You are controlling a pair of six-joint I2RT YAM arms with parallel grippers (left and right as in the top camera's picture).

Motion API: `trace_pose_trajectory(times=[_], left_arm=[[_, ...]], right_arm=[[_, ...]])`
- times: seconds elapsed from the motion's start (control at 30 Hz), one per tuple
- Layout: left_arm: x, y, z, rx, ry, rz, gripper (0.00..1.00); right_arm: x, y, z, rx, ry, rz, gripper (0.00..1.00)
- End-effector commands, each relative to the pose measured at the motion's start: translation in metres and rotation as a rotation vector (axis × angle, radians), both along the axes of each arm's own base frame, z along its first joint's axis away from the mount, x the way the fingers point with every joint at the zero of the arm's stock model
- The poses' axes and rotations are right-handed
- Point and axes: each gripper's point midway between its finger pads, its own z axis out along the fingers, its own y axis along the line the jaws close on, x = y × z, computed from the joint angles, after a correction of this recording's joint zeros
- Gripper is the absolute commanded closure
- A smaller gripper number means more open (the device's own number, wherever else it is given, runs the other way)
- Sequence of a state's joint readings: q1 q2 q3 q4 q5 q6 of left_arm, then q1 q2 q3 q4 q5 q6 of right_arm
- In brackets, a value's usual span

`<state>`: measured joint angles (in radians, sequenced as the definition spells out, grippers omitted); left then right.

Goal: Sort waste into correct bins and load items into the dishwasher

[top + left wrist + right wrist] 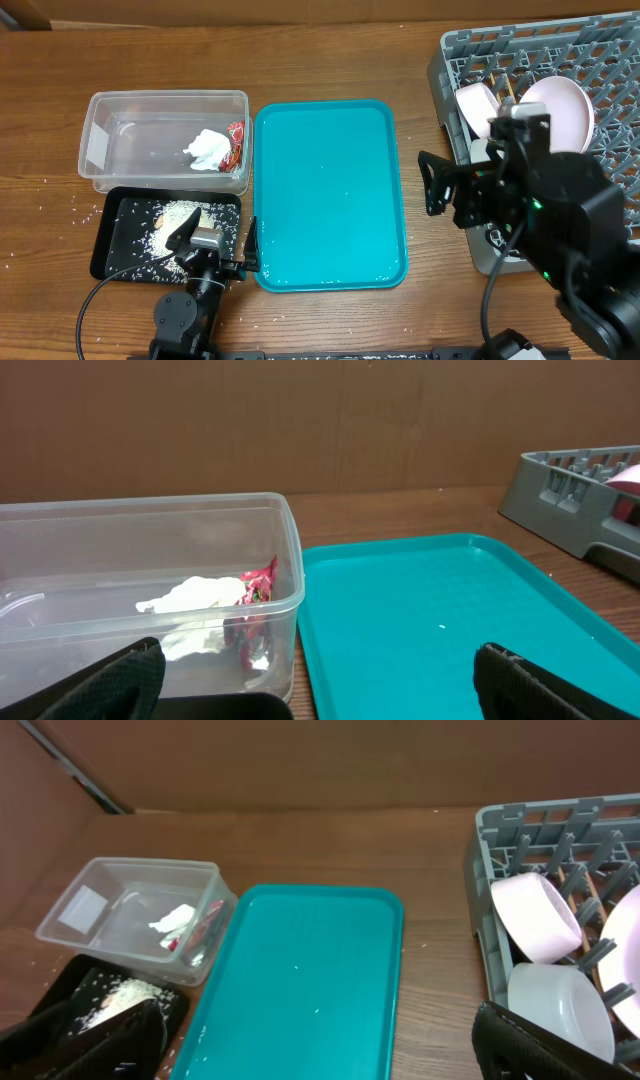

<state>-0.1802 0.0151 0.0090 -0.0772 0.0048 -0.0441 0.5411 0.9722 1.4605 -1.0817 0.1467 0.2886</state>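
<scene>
The clear tub (100, 130) holds the white napkin (207, 150) and the red foil wrapper (235, 145); both also show in the left wrist view (190, 598). Rice crumbs (178, 213) lie in the black tray (120, 250). The grey dish rack (610, 50) holds a white bowl (478, 100), a large white plate (562, 108) and chopsticks (507, 90). In the right wrist view two white round dishes (535, 915) (560, 1005) stand in the rack (520, 820). My left gripper (320, 670) is open and empty by the teal tray's left edge. My right gripper (432, 185) is open and empty between tray and rack.
The large teal serving tray (325, 195) lies in the middle with a few crumbs on it. Loose rice crumbs are scattered on the wood left of the black tray. My right arm hides the rack's front left part.
</scene>
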Motion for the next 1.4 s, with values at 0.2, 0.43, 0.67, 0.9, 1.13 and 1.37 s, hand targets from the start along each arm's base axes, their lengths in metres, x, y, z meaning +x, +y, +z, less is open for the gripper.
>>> trace_pose_trajectory(times=[0.2,0.43,0.67,0.9,1.13,1.37], left_arm=[[0.000,0.002,0.000,0.017,-0.010,0.003,0.00],[0.000,0.002,0.000,0.017,-0.010,0.003,0.00],[0.000,0.002,0.000,0.017,-0.010,0.003,0.00],[0.000,0.002,0.000,0.017,-0.010,0.003,0.00],[0.000,0.002,0.000,0.017,-0.010,0.003,0.00],[0.000,0.002,0.000,0.017,-0.010,0.003,0.00]], right_arm=[[-0.023,-0.018,0.007,-0.041,-0.021,0.010,0.00],[-0.030,-0.042,0.025,-0.051,-0.137,-0.041,0.00],[-0.028,-0.077,-0.012,-0.013,-0.180,-0.168,0.00],[-0.028,-0.082,-0.068,0.023,-0.291,-0.190,0.00],[-0.025,-0.078,-0.130,0.053,-0.373,-0.174,0.00],[-0.017,-0.077,-0.153,0.092,-0.514,-0.176,0.00]])
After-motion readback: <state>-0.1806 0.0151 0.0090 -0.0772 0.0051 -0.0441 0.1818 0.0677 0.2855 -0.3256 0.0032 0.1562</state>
